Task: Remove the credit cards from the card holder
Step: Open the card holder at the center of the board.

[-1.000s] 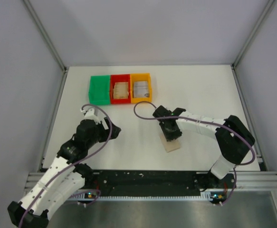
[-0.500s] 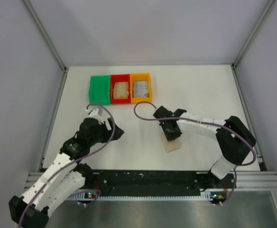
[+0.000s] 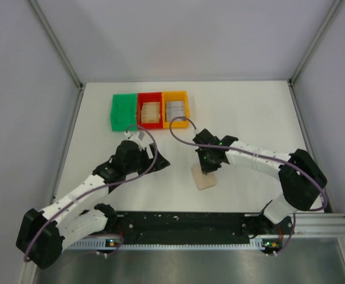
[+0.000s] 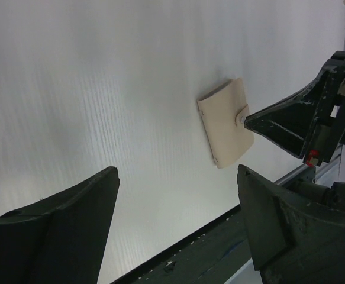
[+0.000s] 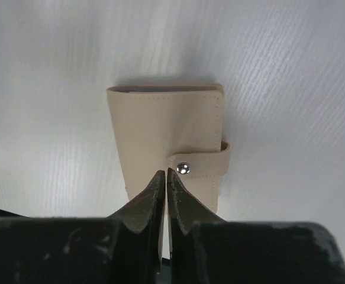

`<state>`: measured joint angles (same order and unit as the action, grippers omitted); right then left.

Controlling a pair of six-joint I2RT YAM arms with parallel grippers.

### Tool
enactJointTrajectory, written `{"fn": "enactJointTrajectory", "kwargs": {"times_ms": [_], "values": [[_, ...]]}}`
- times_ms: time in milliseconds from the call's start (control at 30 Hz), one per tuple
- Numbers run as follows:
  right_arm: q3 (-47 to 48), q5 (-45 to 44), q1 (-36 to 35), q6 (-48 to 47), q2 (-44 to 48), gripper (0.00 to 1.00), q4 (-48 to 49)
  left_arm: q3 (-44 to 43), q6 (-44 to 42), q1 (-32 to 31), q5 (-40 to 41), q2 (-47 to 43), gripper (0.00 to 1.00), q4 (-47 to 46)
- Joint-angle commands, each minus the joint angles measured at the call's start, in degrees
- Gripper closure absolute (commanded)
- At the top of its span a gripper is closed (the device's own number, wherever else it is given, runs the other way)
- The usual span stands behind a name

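The card holder (image 3: 206,177) lies closed on the table, tan, its strap snapped over the front (image 5: 160,127). My right gripper (image 5: 166,171) is over it, its jaws drawn together to a hairline slit. The tips rest at the strap's end, beside the metal snap (image 5: 184,168), and nothing shows between them. My left gripper (image 4: 177,171) is wide open and empty, hovering left of the card holder (image 4: 225,130). Tan credit cards (image 3: 150,111) lie in the red bin and grey credit cards (image 3: 174,109) in the orange bin.
A green bin (image 3: 122,111) stands left of the red bin (image 3: 149,97) and the orange bin (image 3: 175,95) at the back left. The black base rail (image 3: 184,222) runs along the near edge in front of the card holder. Cables loop off both wrists.
My left arm has swung right toward the card holder. The right gripper's jaws have narrowed almost together, and the card holder has shifted slightly left.
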<state>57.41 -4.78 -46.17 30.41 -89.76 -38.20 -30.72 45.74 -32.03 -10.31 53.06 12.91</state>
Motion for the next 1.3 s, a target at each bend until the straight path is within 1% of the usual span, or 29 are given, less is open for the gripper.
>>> {"fn": "enactJointTrajectory", "kwargs": {"times_ms": [0, 67, 167, 200, 233, 267, 333, 400, 433, 500, 600, 700, 800, 967, 1167, 1267], "values": [[1.31, 3.54, -0.59, 4.03, 2.92, 1.00, 5.84, -0.30, 2.16, -1.72, -1.21, 4.15, 0.15, -8.50], [0.78, 3.38, -0.59, 4.91, 3.18, 1.00, 6.38, -0.39, 3.04, -2.07, -1.82, 6.61, 0.15, -10.35], [0.86, -3.38, -0.59, 4.22, 4.85, 1.00, 3.23, -0.92, 4.10, -3.65, -1.74, 9.51, 0.16, -11.94], [1.39, -5.75, -0.76, 3.08, 5.11, 0.91, 1.47, -1.27, 4.19, -4.17, -1.39, 10.30, 0.16, -11.94], [2.17, -7.51, -1.11, 1.85, 4.94, 0.81, -0.89, -1.45, 4.19, -4.70, -1.04, 10.92, 0.16, -12.03], [3.05, -9.44, -1.63, 0.54, 4.77, 0.68, -3.44, -1.62, 4.19, -5.05, -0.51, 11.19, 0.16, -11.85], [4.02, -12.17, -3.39, -0.70, 4.15, 0.47, -5.57, -1.36, 4.71, -5.15, 1.59, 10.84, 0.16, -11.33], [4.64, -14.55, -4.62, -1.50, 3.01, 0.38, -6.80, -0.57, 5.06, -5.15, 4.58, 9.01, 0.16, -9.49], [5.25, -15.69, -5.15, -1.67, 2.22, 0.35, -7.50, -0.13, 5.33, -5.15, 6.42, 7.86, 0.16, -8.52], [6.39, -17.63, -6.29, -1.50, 0.82, 0.33, -8.38, 0.74, 6.55, -5.15, 11.60, 4.09, 0.16, -5.54], [7.80, -21.23, -8.31, -0.80, -1.81, 0.34, -8.74, 2.41, 7.35, -5.06, 17.32, -1.10, 0.15, -2.45], [9.73, -22.46, -10.07, -1.06, -5.24, 0.36, -9.96, 4.87, 7.79, -4.97, 21.89, -6.72, 0.15, -1.40], [11.41, -24.84, -12.18, -1.15, -7.88, 0.36, -10.93, 5.58, 7.53, -4.79, 24.27, -10.77, 0.15, 0.62], [12.11, -26.42, -12.71, 0.61, -10.70, 0.40, -12.34, 4.88, 6.91, -4.79, 24.11, -12.10, 0.15, 3.00], [10.71, -26.51, -12.71, 1.14, -13.07, 0.44, -12.52, 4.79, 6.21, -4.71, 22.70, -12.10, 0.16, 2.91], [9.92, -27.21, -12.63, 1.40, -14.74, 0.50, -12.52, 4.44, 5.59, -4.71, 21.65, -11.58, 0.16, 2.74]]}}
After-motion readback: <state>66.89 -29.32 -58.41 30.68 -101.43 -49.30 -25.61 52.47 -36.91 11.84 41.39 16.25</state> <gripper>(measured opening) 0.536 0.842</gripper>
